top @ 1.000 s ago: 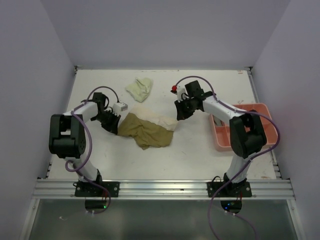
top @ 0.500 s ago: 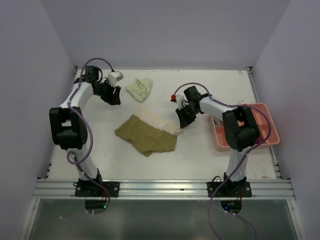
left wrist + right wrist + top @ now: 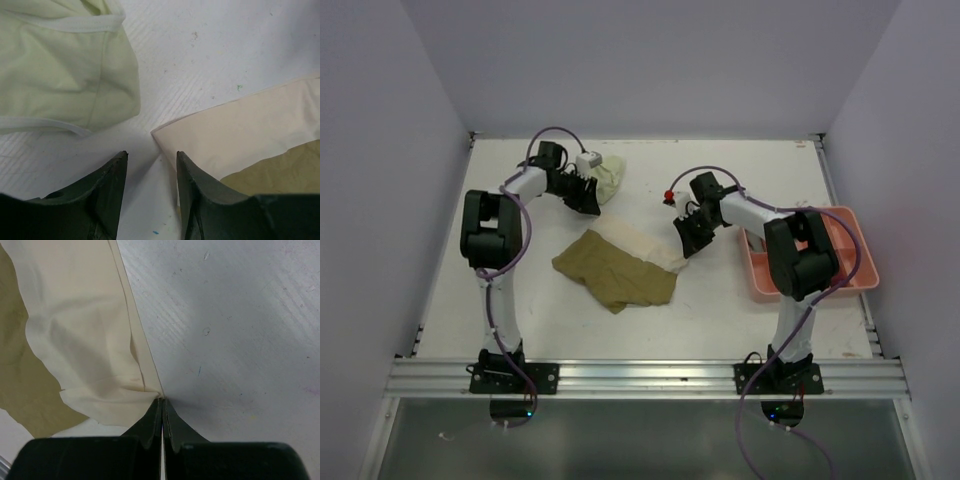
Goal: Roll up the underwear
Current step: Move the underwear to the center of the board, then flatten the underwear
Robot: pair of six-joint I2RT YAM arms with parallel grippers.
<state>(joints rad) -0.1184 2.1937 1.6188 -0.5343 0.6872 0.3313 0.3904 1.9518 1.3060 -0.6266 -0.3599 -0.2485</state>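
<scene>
**Left claw open, right claw pinching cream cloth**

The left claw [image 3: 151, 156] hangs over the white tabletop [image 3: 720, 310] with its jaws apart and nothing between them, just beside the pale yellow-green cloth garment [image 3: 60, 65] at the far side. The right claw [image 3: 162, 401] is closed tight on a corner of the cream part of a cloth garment [image 3: 80, 330], whose folds gather at its tips. The olive-tan part of the same garment [image 3: 615, 270] lies crumpled beside the cream part mid-table. A salmon-pink plastic tray [image 3: 840, 212] sits at the right edge.
</scene>
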